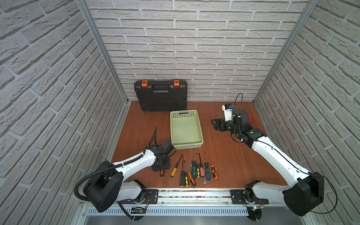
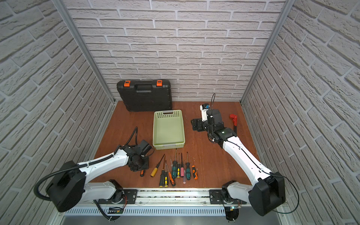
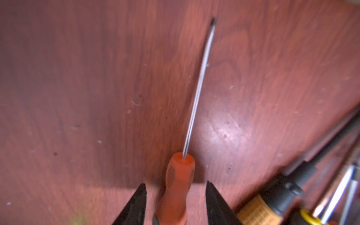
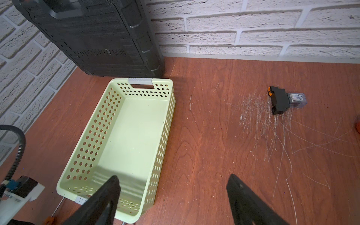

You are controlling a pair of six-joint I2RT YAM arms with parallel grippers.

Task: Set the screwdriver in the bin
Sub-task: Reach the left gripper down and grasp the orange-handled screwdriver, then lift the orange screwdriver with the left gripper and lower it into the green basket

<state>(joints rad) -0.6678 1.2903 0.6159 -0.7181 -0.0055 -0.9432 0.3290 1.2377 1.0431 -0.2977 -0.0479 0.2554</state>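
The task is judged to be at its beginning. The bin (image 1: 186, 128) is seen empty in both top views, and nothing is lifted. The screwdriver (image 3: 181, 165), the one with the orange handle, is lying flat on the table (image 1: 224, 155). It is found at the left end of the row of other screwdrivers (image 1: 196, 169), near and left of the bin.

The left gripper (image 3: 175, 184) is placed over its handle. In the left wrist view the jaws are seen partly open, one on each side of the handle, with a small gap on both sides, so nothing is gripped. The right gripper (image 4: 173, 177) is seen wide open and empty above the table, just right of the bin. What is left is the closing on the handle, the lift, the carry to the bin and the release.

As for edges, the near wall of the bin must be passed over, so some height is needed first. A yellow-handled screwdriver (image 1: 174, 171) lies just right of the target and could be touched by a jaw. Free table is seen between the target and the bin. The black tool case (image 1: 160, 95) stands just behind the bin, and the long shaft should be kept off it.
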